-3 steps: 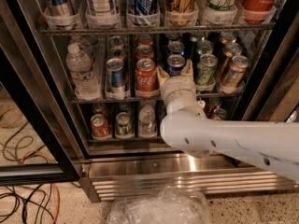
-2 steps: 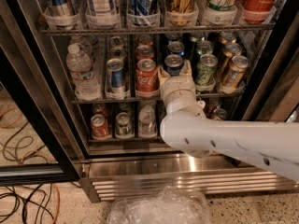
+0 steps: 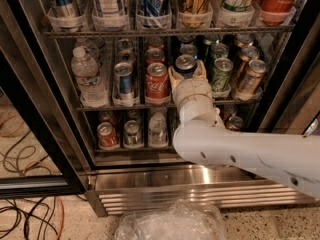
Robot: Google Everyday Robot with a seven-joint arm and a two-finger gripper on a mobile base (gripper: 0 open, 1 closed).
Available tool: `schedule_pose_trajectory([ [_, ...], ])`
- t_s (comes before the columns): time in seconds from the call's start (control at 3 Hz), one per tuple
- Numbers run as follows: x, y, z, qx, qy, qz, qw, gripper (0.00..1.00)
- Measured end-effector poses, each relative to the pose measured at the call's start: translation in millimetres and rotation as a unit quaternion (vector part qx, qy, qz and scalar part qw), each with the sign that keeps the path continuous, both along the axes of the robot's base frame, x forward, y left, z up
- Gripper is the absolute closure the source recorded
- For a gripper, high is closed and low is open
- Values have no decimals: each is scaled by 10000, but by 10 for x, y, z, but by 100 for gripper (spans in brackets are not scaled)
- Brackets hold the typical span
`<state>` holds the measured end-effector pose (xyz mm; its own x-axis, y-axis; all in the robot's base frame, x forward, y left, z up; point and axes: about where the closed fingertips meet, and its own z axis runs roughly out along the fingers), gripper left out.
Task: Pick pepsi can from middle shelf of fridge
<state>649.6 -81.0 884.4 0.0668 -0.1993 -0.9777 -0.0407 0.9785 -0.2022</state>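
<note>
From lower right my arm point(image 3: 250, 154) runs up to centre, where my jaws are closed around the pepsi can point(image 3: 185, 64), frontmost in its lane on the middle shelf point(image 3: 100, 106) of the fridge point(image 3: 150, 179); the Coca-Cola can point(image 3: 157, 81) close beside it leaves only a straight-on approach.

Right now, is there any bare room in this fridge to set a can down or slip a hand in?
Bare: the stainless steel ledge between the bottom cans and the grille. The middle shelf is packed lane to lane, from water bottle to gold cans; the pincer sits at the pepsi can. Only headroom above can tops looks passable.
</note>
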Motion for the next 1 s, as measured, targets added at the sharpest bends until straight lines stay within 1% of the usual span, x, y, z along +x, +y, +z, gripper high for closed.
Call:
schedule_pose_trajectory([
  [0.33,-182,-49,303,109,-340,226,9991,100],
  [0.67,-383,-82,551,217,-476,694,9962,100],
  [1.0,-466,57,321,296,4,1305,9910,100],
])
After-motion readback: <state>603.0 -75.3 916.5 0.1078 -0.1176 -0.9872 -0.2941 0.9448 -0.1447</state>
